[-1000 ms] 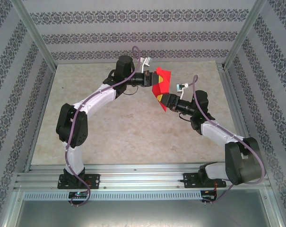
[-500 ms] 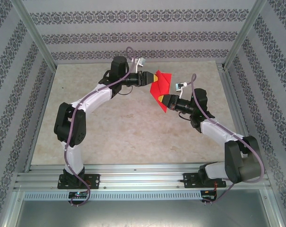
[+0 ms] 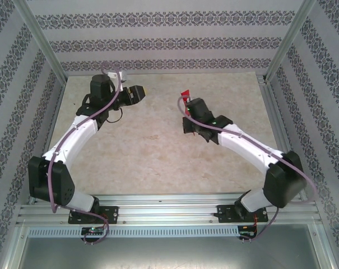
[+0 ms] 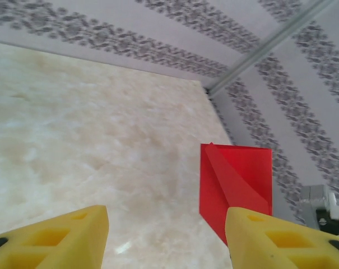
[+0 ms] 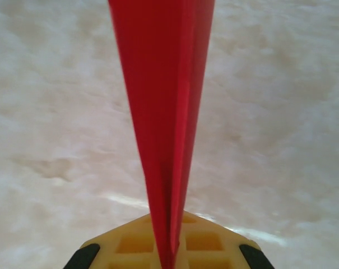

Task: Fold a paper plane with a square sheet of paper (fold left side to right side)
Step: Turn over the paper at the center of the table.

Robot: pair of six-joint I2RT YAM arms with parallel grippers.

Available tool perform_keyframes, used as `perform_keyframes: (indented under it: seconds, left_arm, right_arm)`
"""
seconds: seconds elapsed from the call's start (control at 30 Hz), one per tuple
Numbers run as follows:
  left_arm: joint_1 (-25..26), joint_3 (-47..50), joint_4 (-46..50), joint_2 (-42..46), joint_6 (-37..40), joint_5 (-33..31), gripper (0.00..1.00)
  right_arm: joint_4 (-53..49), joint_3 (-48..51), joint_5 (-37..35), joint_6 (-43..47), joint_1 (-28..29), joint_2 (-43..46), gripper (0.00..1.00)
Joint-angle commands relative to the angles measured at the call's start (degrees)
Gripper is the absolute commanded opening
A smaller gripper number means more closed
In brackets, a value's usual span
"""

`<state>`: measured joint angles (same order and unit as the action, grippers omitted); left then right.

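Observation:
My right gripper [image 3: 186, 105] is shut on the red paper plane [image 3: 184, 96], a folded narrow wedge that stands edge-on above the back middle of the table. In the right wrist view the paper plane [image 5: 163, 112] rises from between the closed yellow fingers [image 5: 130, 244] as a thin doubled strip. My left gripper [image 3: 140, 91] hangs open at the back left, well apart from it. Between and beyond its spread yellow fingers [image 4: 51, 241] the paper plane [image 4: 236, 185] shows flat-on, with a diagonal folded flap.
The beige marbled tabletop [image 3: 152, 157] is walled by patterned panels [image 3: 158, 45] at the back and sides. Aluminium posts [image 3: 281, 42] stand at the corners, and a rail [image 3: 169, 210] runs along the near edge by the arm bases.
The left gripper let go of the paper and swung away to the left, now open. The right gripper took the paper, turned it edge-on and shifted slightly left and back.

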<state>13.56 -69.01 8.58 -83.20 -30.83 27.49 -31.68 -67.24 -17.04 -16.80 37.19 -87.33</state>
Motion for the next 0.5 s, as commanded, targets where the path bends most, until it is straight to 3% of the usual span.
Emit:
perform_keyframes:
  seconds: [0.0,0.13,0.3,0.47]
  left_arm:
    - [-0.51,4.26,5.49,2.66,1.88,-14.70,0.61]
    - [-2.30,7.79,8.12,5.45,0.78,-19.41,0.69]
    - [-3.21,9.61,10.92,5.56,0.60,-20.36,0.70]
    - [-3.55,10.62,10.47,4.31,0.37,-18.36,0.71]
  right_arm:
    - [-15.38,-4.73,-24.56,3.20,3.34,-7.96,0.00]
    - [-20.58,-12.71,-28.97,3.74,5.39,-19.81,0.00]
    - [-24.51,-21.95,-29.55,5.00,6.32,-32.93,0.01]
    - [-25.86,-26.33,-22.61,5.55,7.65,-37.32,0.18]
